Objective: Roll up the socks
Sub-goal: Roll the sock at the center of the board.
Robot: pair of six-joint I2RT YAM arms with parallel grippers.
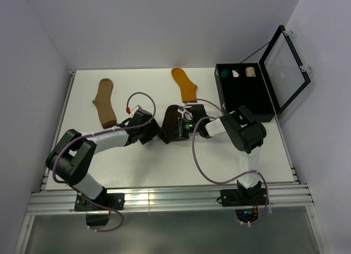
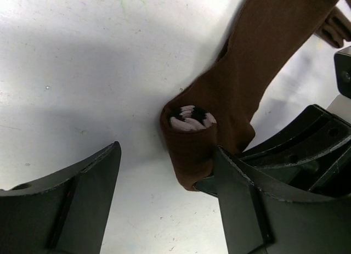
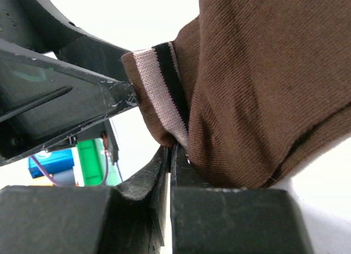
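The dark brown sock [image 1: 171, 120] lies mid-table, its white-striped cuff [image 2: 192, 117] tucked into a rolled end. My left gripper [image 1: 159, 134] is open, jaws wide apart on either side of that roll [image 2: 167, 155], and its right finger [image 2: 241, 204] touches the fabric. Coming from the right, my right gripper [image 1: 184, 128] is shut, pinching the brown sock [image 3: 263, 84] at the striped cuff [image 3: 164, 89] right at the fingertips [image 3: 171, 152]. The tan sock [image 1: 104, 103] lies at the back left. The mustard-orange sock [image 1: 185, 84] lies at the back centre.
An open black case [image 1: 258, 108] with a clear lid [image 1: 285, 62] stands at the back right, holding small teal, white and cream bundles. The two grippers are almost touching over the brown sock. White walls close in the table on the left and back.
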